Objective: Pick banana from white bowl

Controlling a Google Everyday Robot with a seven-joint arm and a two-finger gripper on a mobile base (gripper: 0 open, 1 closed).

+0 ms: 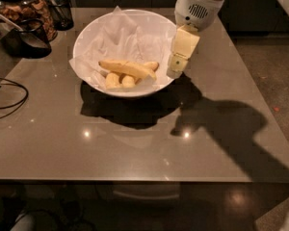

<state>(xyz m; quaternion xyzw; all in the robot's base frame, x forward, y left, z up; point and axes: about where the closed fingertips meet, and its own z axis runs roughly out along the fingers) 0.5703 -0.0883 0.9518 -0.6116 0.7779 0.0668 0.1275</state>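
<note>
The white bowl [91,37] stands on the grey table, lined with crinkled white paper. The longest pale-yellow banana [126,69] lies across its front part, over two shorter yellow bananas [120,81]. My gripper [176,71] hangs from the white arm at the bowl's right rim, just right of the banana's right end and apart from it. It holds nothing.
Dark glass jars [26,8] and a dark cup [62,11] stand at the back left. A black cable [9,97] lies at the table's left edge. The table's front edge [135,179] runs across below. The arm's shadow falls on the table's right half.
</note>
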